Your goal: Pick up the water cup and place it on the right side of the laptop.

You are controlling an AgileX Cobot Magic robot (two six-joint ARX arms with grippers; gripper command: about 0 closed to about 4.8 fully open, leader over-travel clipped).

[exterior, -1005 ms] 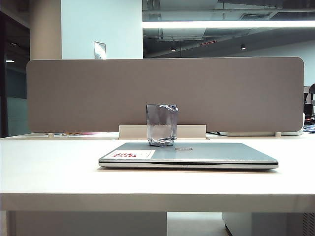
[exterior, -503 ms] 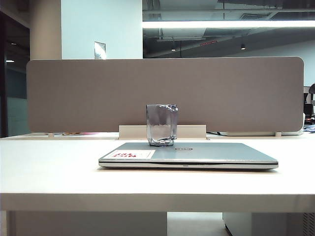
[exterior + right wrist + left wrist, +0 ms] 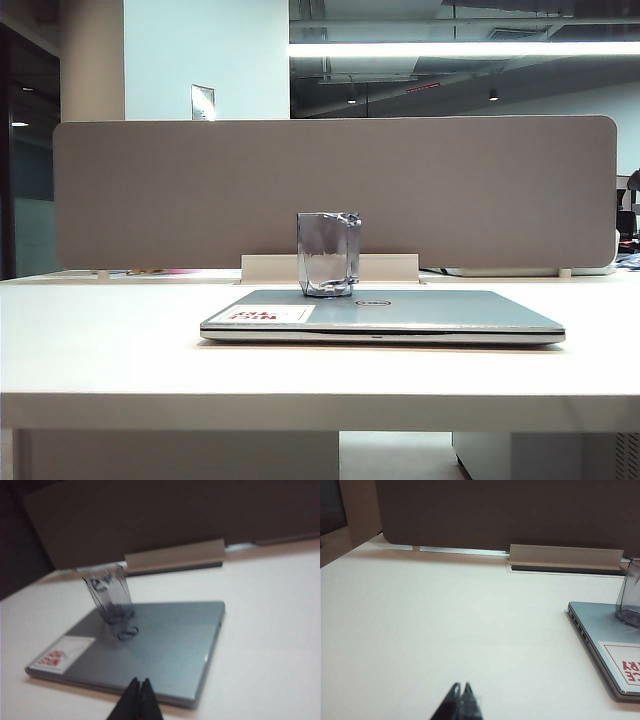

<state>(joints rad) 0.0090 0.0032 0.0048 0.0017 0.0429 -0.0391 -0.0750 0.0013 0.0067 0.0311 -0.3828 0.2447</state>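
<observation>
Plainly, the right pincer (image 3: 139, 682), tips together in front of the laptop (image 3: 165, 645), must part before clasping the water cup (image 3: 111, 599); the left pincer (image 3: 460, 688) hangs together over the bench (image 3: 445, 625).

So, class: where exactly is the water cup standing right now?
In the exterior view the water cup stands upright on the closed laptop's lid, near its back edge and left of the middle, just in front of the grey partition.

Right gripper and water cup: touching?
Apart. In the right wrist view the shut right gripper sits at the laptop's near edge, with bare lid between it and the water cup standing upright farther back.
</observation>
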